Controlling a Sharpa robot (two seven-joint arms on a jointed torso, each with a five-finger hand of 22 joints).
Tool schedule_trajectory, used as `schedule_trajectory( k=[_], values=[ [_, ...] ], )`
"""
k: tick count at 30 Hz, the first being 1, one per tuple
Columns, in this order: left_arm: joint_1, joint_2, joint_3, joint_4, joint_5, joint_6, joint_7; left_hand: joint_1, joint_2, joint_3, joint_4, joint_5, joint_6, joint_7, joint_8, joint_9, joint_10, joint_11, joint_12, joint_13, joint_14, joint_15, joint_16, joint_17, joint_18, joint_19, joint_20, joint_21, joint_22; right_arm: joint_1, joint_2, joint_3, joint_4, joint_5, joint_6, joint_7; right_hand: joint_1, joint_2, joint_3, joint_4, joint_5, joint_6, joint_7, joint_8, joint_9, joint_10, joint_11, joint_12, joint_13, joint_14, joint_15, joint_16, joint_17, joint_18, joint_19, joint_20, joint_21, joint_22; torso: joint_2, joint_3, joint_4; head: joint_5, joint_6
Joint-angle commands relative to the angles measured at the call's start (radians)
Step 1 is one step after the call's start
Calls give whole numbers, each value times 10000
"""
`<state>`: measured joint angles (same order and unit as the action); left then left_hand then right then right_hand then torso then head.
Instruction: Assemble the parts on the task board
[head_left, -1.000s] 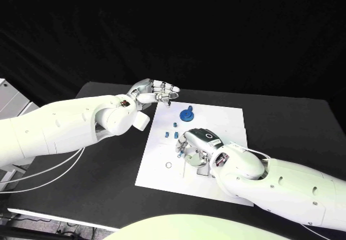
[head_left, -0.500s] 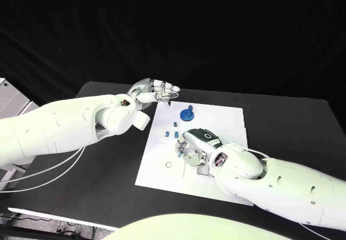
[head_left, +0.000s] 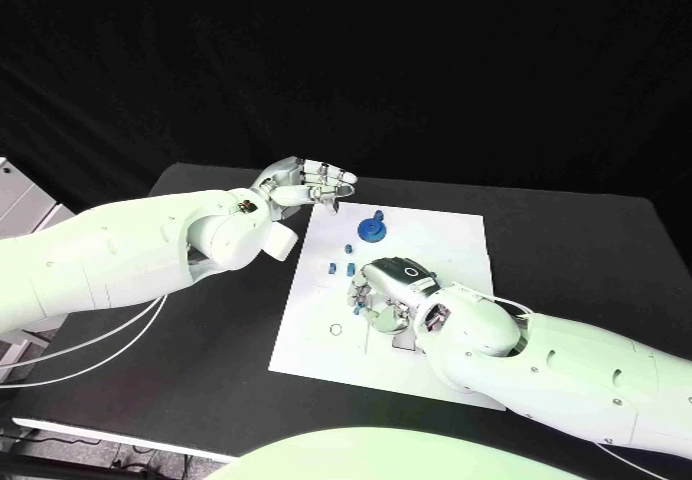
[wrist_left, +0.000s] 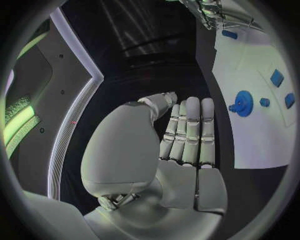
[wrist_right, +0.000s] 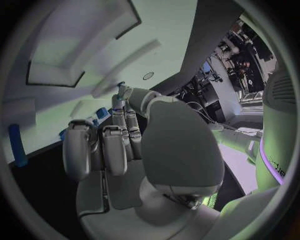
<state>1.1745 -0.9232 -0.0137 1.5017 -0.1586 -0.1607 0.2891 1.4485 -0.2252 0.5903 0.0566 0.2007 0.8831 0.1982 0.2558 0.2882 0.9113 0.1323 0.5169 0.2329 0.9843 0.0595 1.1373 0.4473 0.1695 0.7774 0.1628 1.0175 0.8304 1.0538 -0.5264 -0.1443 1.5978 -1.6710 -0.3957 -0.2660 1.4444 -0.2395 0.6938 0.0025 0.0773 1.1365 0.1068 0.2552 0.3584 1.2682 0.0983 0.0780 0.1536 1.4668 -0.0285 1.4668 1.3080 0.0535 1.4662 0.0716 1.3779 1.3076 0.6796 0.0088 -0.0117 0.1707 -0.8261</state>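
The white task board lies in the middle of the black table. A round blue part stands on its far end, also seen as the round blue part. Small blue parts lie just in front of it. My right hand is low over the board's middle with its fingers curled down. Its thumb and a finger meet on a small blue part. My left hand hovers off the board's far left corner; its fingers are stretched out side by side and hold nothing.
A thin ring and a rectangular slot lie on the near half of the board. Black table surrounds the board. A pale cabinet stands at the far left.
My right hand has crept a little to the left over the board. The left hand has stayed where it was.
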Motion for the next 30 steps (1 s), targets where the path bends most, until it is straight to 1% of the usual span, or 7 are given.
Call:
schedule_trajectory(
  k=[1,12,20,21,23,28,30],
  values=[
    [11,11,6,24,67,104,22,-79,19,-49,1,64,-34,-5,17,-15,-52,4,31,10,-44,22,-28,-13,141,57,-1,-39,-13,-18,57,-34,-68,-243,379,3,-32,75,6,-44,24,21,73,-15,15,630,-544,40,263,598,-42,-62,563,-133,418,-45,-66,1879,3,4,1,13,-21],
    [13,-5,6,22,61,102,-12,-85,25,-50,5,64,-37,-4,22,-16,-58,5,44,8,-46,24,-30,-18,141,58,0,-49,-19,-77,161,-92,-162,-339,455,10,-69,84,11,-66,22,3,79,-28,16,609,-536,18,263,586,-36,-89,514,-122,399,-40,-123,1859,1,5,-7,32,-32],
    [13,-18,6,11,56,97,-32,-85,25,-50,5,64,-37,-4,22,-16,-58,5,44,8,-46,24,-30,-18,141,58,0,-49,-19,-81,121,-101,-161,-209,288,161,-730,-47,-279,-92,-4,-369,206,-248,13,17,-360,-173,138,625,133,-16,629,-84,318,83,-360,1792,-2,5,-7,56,-9],
    [13,-20,6,9,55,97,-34,-85,25,-50,5,64,-37,-4,22,-16,-58,5,44,8,-46,24,-30,-18,141,58,0,-49,-19,-81,113,-102,-160,-201,240,163,-905,-166,-267,-66,1212,-439,253,-263,45,-314,-280,-189,36,601,194,-49,558,-52,256,139,-551,1729,-2,5,-7,56,-9],
    [13,-25,6,4,55,97,-39,-85,25,-50,5,64,-37,-4,22,-16,-58,5,44,8,-46,24,-30,-18,141,58,0,-49,-19,-81,91,-103,-161,-187,86,166,-931,-174,-286,-76,1216,-465,263,-268,56,-426,-253,-181,6,589,208,-69,519,-39,237,161,-613,1708,-4,6,-9,66,11],
    [14,-38,6,-2,54,100,-51,-85,25,-50,5,64,-37,-4,22,-16,-58,5,44,8,-46,24,-30,-18,141,58,0,-49,-19,-81,-18,-104,-82,-158,-355,232,-1053,-373,-628,-174,1033,-1153,410,-623,-9,-2064,54,-93,-405,20,484,-872,-898,379,-588,418,-2941,860,-3,10,-11,59,56],
    [14,-42,6,-4,54,105,-57,-85,25,-50,5,64,-37,-4,22,-16,-58,5,44,8,-46,24,-30,-18,141,58,0,-49,-19,-80,-80,-104,-15,-139,-467,261,-1011,-343,-984,-194,1025,-1341,319,-737,-35,-2407,127,-48,-512,-99,544,-963,-1099,444,-718,482,-3356,687,-2,14,-14,57,74]
  ],
)
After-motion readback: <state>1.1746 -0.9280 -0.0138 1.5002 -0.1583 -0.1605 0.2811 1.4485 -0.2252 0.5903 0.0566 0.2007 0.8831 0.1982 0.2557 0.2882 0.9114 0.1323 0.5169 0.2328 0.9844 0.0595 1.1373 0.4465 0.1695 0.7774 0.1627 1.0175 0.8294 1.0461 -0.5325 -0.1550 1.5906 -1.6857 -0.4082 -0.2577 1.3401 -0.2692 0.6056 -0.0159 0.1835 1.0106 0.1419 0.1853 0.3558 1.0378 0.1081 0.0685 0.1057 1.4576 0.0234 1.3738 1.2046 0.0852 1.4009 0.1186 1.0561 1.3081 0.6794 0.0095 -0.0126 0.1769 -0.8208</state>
